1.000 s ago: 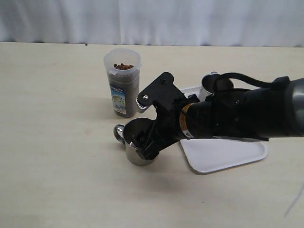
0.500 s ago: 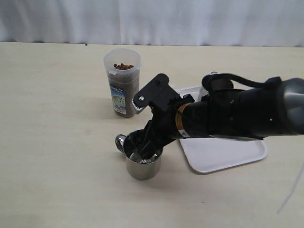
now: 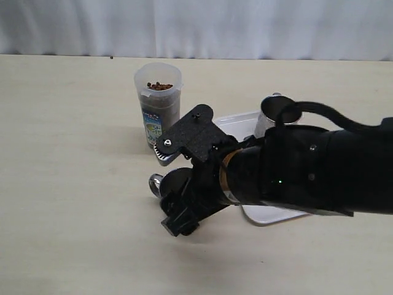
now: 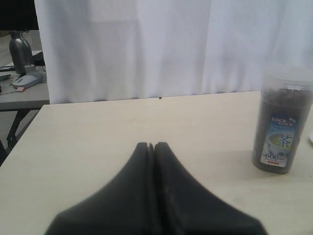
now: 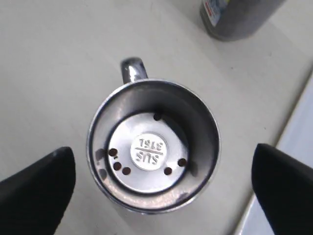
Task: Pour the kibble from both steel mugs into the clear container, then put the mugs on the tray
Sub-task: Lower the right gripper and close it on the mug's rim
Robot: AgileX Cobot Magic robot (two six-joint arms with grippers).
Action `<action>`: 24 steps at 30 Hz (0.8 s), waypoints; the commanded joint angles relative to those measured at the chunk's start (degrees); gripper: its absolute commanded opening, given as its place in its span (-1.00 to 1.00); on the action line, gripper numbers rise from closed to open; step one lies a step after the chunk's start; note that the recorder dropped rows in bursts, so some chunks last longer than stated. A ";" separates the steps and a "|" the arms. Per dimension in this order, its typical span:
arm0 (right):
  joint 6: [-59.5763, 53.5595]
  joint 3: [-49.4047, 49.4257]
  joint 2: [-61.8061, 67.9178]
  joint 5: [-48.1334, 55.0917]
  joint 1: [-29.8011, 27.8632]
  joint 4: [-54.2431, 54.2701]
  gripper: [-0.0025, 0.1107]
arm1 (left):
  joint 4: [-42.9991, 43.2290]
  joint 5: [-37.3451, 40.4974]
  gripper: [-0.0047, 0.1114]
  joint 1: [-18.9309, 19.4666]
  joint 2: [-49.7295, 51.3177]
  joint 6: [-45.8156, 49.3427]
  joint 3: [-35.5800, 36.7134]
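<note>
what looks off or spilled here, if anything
A few kibble pellets lie on the bottom of the steel mug standing on the table under the open right tool, so it looks not fully emptied. No spill shows around it, and it stands upright.

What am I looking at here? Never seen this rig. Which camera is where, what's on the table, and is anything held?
This is a two-armed tabletop robot. Each arm ends in a gripper and carries a camera at its wrist.

The exterior view looks at the table from off the arms. The black right arm reaches across the middle, with the right gripper over a steel mug.

The right wrist view looks straight down into that mug. The jaws are open on either side, not touching it, and a few kibble pellets lie inside.

The left wrist view shows the left gripper shut on nothing, above the table.

Also on the table are the clear container, nearly full of kibble, the white tray, and a second mug at the tray's far end. Nothing is held.
</note>
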 commanded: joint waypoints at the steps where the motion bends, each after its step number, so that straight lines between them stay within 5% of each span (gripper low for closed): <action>1: -9.45 -3.77 -0.07 4.58 -1.25 9.59 0.99 | 0.18 -0.74 -0.92 -0.33 -0.15 -0.41 0.20; 5: -24.43 -5.43 1.75 4.88 -2.02 25.08 0.99 | 0.18 -0.74 -0.92 -0.33 -0.15 -0.41 0.20; 24: -29.93 -5.70 4.14 2.74 -5.72 32.52 0.99 | 0.18 -0.74 -0.92 -0.33 -0.15 -0.41 0.20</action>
